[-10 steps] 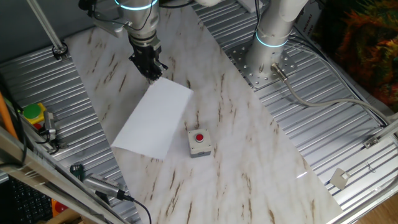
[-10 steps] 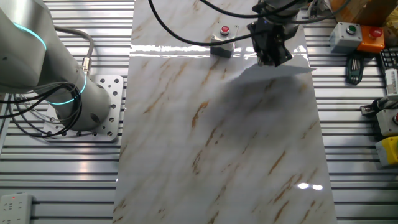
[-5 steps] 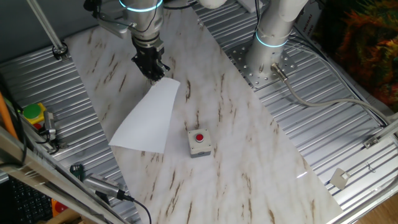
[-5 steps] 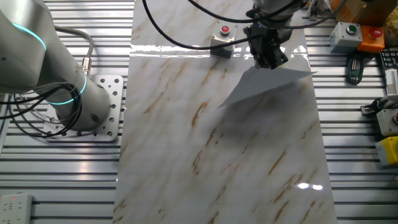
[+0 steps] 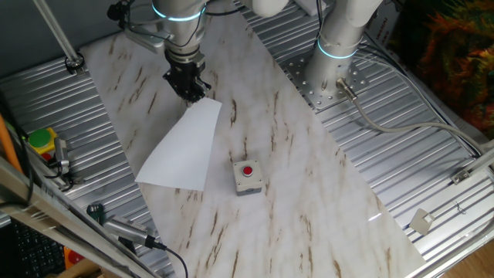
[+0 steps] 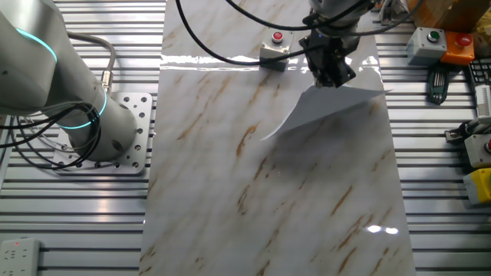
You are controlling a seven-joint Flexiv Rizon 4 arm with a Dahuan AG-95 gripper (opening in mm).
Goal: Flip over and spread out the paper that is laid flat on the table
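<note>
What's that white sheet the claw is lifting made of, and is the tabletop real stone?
Sheet: apparently thin matte paper; it bends where the claw pinches its corner. Table: glossy marble look with brown streaks and glare; real stone or printed laminate, can't tell.

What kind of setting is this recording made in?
Most likely a robotics lab workbench: a marble-look table flanked by ribbed metal panels, a robot arm's base bolted down beside it, and a red-button box near the paper.
</note>
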